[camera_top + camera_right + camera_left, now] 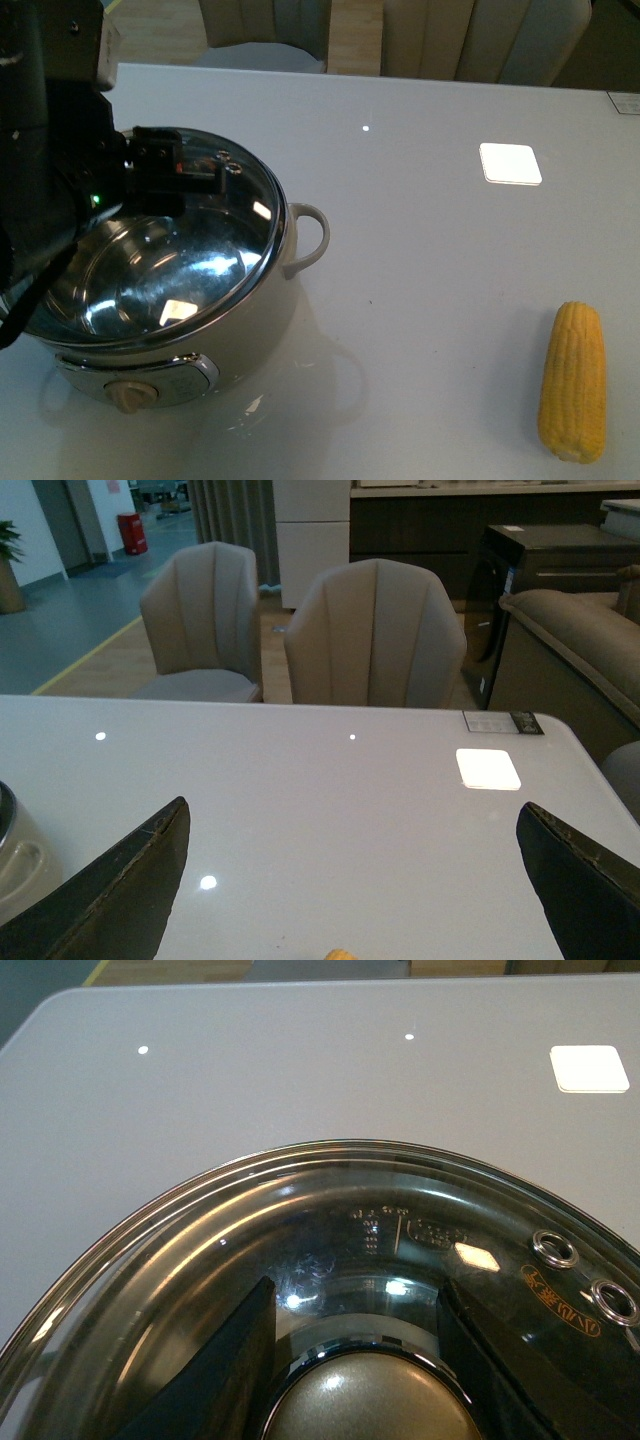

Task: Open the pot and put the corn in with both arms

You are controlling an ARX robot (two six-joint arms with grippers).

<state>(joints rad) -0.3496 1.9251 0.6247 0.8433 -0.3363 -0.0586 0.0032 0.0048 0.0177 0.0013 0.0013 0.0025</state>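
Observation:
The cream pot (pixel 250 330) stands at the table's near left, with a beige knob (pixel 130 395) in front and a loop handle (pixel 310 240) on its right. Its glass lid (pixel 180 250) lies on the rim, tilted. My left gripper (pixel 165 165) is shut on the lid's knob (pixel 365 1400); a black finger (pixel 235 1360) shows on either side of it. The yellow corn (pixel 573 381) lies at the near right, far from the pot. Its tip shows in the right wrist view (pixel 338 954). My right gripper (pixel 350 880) is open above that tip and is out of the front view.
A white square of reflected light (pixel 510 163) lies on the grey table (pixel 420 260) at the back right. Beige chairs (pixel 375 630) stand beyond the far edge. A small label (pixel 625 102) sits at the far right corner.

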